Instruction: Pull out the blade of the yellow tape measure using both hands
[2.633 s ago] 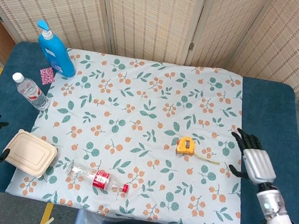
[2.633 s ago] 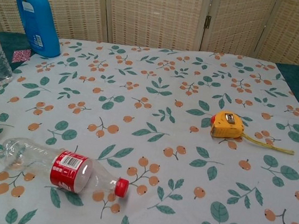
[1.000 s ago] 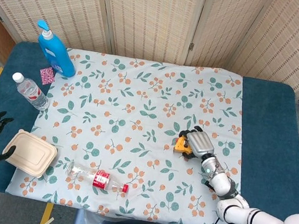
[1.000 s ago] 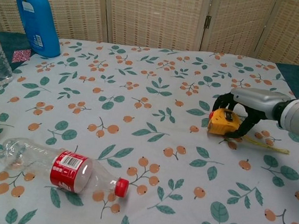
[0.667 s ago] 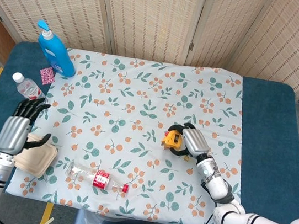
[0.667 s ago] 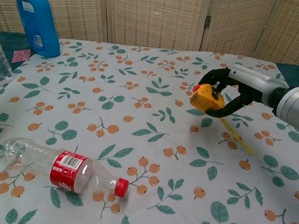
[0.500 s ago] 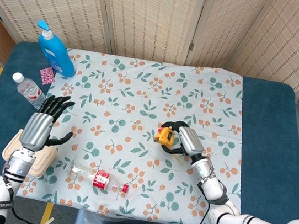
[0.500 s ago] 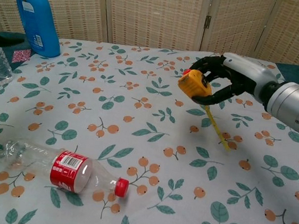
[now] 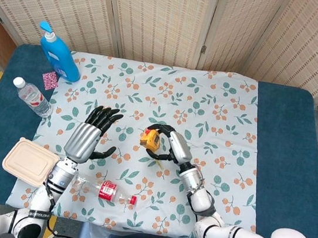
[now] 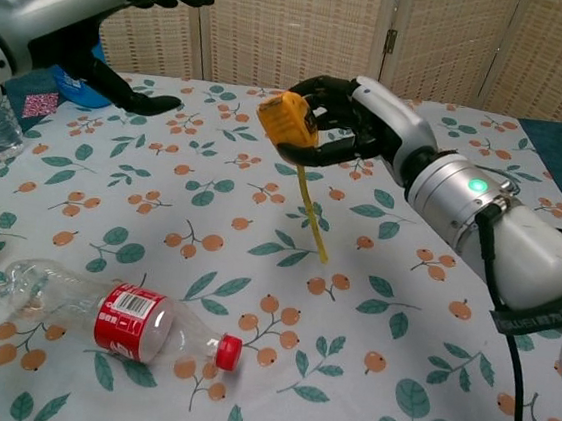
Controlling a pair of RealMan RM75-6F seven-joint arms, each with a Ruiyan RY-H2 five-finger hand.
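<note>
My right hand (image 9: 173,146) (image 10: 343,117) holds the yellow tape measure (image 9: 150,140) (image 10: 286,119) raised above the middle of the floral cloth. A short length of yellow blade (image 10: 310,217) hangs down from the case toward the cloth. My left hand (image 9: 90,135) (image 10: 129,29) is open with its fingers spread, to the left of the tape measure and apart from it, holding nothing.
A clear plastic bottle with a red label (image 9: 103,189) (image 10: 114,321) lies near the front edge. A beige lunch box (image 9: 31,162) sits front left. A water bottle (image 9: 32,96) and a blue detergent bottle (image 9: 60,55) stand at the far left.
My right hand has carried the tape measure leftward and higher, the blade trailing below. My left hand has come up and right toward the middle, still open.
</note>
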